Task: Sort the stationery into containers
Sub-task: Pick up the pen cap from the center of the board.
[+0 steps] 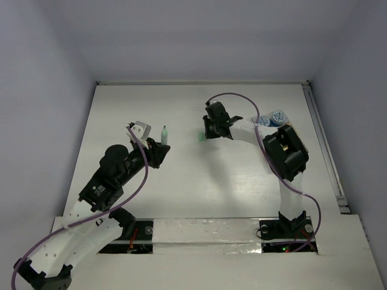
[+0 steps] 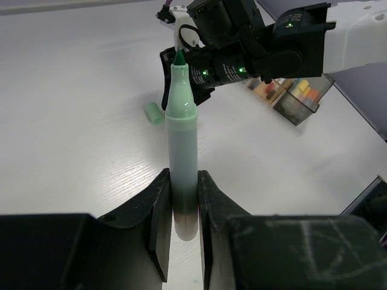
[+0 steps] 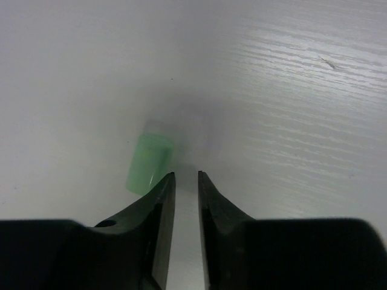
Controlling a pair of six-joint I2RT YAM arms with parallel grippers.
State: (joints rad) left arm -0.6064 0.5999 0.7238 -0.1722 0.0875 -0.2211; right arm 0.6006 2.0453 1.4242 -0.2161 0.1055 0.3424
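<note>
Left fingers [image 2: 160,223] clench a light, stiff green plastic marker [image 2: 181,145] at its base, while right fingers [image 3: 158,217], slightly parted and empty, sit beside its small green cap [image 3: 149,163], likely slippery and best pinched across its sides.

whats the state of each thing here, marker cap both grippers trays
green marker: uncapped, held by its base end
left gripper: shut on the green marker
green cap: off, lying loose on the table
right gripper: slightly open, empty, beside the cap
trays: holding coloured pieces

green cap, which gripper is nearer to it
Right. The right gripper is right next to the green cap; the left gripper is well off to its left, holding the green marker.
</note>
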